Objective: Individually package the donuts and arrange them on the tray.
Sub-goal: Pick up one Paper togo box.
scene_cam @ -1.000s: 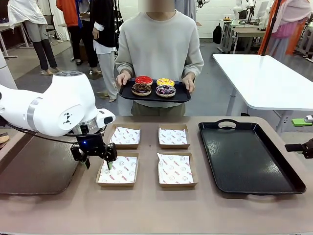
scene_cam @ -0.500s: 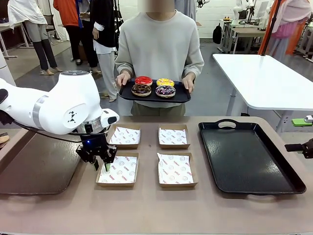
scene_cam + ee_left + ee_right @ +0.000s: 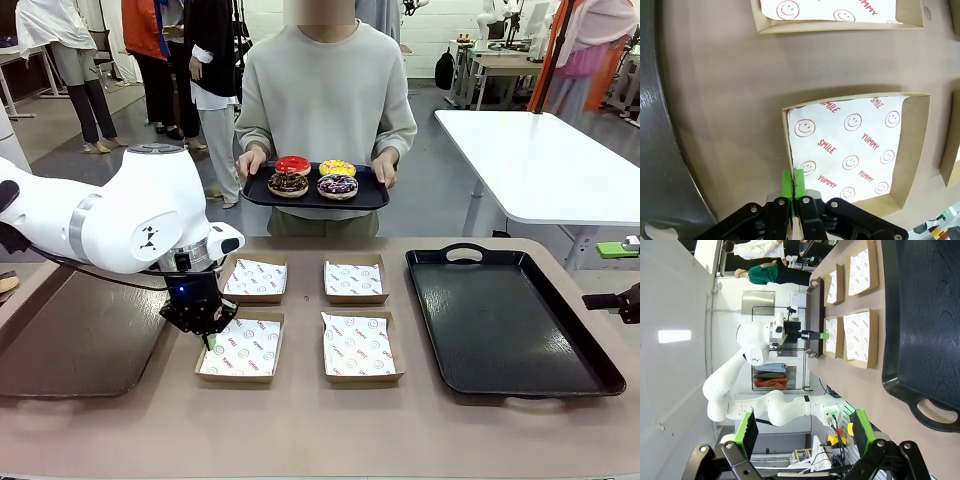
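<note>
left gripper is re-closing after a brief opening, now pinching the wall of the near-left box, right gripper hanging open, donuts waiting on the person's tray, so packing isn't starting yet.

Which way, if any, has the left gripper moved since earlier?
Yes: slightly rightward in the front view, the left gripper closing on the left wall of the near-left paper-lined box.

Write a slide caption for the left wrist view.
Left gripper, jaws shut on the side wall of a cardboard box lined with smiley-print paper.
</note>
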`<act>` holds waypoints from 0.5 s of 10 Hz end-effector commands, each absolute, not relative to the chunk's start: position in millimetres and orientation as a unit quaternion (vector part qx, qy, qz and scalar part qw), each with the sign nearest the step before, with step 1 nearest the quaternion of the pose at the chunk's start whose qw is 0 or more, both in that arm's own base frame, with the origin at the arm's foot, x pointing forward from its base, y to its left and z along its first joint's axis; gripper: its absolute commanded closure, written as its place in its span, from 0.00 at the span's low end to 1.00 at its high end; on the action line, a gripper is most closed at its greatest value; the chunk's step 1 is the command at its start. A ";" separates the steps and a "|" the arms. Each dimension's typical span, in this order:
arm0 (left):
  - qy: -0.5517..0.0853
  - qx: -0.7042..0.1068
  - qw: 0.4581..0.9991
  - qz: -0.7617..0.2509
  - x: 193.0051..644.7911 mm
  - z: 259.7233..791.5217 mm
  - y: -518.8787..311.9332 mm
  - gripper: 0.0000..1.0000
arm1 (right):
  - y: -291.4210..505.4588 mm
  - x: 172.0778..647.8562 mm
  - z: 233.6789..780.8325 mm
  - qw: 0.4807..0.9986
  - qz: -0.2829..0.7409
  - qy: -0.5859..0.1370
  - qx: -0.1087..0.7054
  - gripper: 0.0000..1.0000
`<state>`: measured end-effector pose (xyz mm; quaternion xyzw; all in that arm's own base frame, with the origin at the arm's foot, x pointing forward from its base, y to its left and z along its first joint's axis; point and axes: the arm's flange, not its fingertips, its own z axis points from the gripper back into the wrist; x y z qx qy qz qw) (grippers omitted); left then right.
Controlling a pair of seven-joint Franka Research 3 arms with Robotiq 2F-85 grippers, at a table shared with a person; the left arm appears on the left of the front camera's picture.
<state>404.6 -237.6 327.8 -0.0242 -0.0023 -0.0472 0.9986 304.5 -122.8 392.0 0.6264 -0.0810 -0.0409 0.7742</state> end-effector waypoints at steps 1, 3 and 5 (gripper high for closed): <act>-0.011 -0.010 0.999 -0.030 405.6 339.0 -241.5 1.00 | -123.8 303.4 391.5 0.771 -0.041 -0.081 0.630 0.00; -0.005 -0.014 1.000 -0.024 399.6 372.9 -244.2 1.00 | -123.8 303.4 391.5 0.771 -0.041 -0.081 0.630 0.00; -0.017 -0.007 1.000 -0.015 391.5 421.2 -248.6 1.00 | -123.8 303.4 391.5 0.771 -0.041 -0.081 0.630 0.00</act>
